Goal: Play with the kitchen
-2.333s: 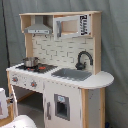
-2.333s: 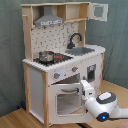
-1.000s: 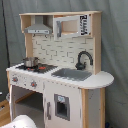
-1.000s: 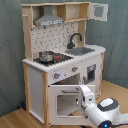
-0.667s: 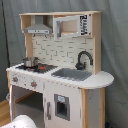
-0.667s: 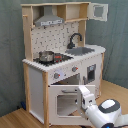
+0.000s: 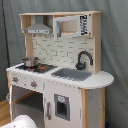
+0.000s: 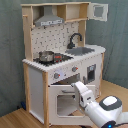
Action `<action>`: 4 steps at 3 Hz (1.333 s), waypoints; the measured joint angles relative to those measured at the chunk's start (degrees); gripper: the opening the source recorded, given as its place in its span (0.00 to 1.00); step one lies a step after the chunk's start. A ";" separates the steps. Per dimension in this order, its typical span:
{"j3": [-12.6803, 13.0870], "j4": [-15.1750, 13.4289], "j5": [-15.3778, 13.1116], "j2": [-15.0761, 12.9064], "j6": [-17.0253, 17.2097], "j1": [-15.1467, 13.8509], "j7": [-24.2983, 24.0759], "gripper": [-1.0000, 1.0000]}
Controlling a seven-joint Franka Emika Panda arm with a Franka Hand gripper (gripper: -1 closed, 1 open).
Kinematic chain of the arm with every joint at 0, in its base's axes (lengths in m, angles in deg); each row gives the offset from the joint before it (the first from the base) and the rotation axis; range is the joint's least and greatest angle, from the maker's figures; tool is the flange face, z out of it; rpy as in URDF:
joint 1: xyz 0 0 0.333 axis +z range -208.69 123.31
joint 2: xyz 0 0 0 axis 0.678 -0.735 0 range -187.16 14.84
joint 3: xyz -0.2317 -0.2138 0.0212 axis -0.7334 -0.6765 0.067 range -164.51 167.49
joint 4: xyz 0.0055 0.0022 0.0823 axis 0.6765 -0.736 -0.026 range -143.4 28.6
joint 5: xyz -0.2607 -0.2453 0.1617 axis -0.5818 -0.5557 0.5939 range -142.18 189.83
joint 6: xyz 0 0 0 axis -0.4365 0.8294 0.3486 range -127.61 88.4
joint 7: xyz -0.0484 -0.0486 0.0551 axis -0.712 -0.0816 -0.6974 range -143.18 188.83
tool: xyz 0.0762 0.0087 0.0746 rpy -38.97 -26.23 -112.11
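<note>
Since a couple of seconds ago, the white arm [image 8: 100, 107] has shifted a little higher at the kitchen's oven door [image 8: 62, 102], which hangs open. Its claw [image 8: 80, 89] sits at the door's top edge in the second exterior view; the fingers are apart. On the stovetop stands a small pot [image 8: 46, 56], with the black faucet [image 7: 83, 59] behind the grey sink [image 7: 71, 74].

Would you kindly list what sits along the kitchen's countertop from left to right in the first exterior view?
Small pot on the stovetop → grey sink → black faucet → rounded end of the counter.
</note>
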 joint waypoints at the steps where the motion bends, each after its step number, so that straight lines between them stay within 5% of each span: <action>1: -1.86 1.91 0.01 -0.19 -0.65 -0.67 7.16 1.00; 4: -6.30 3.12 0.98 -3.20 -0.22 -0.08 26.27 1.00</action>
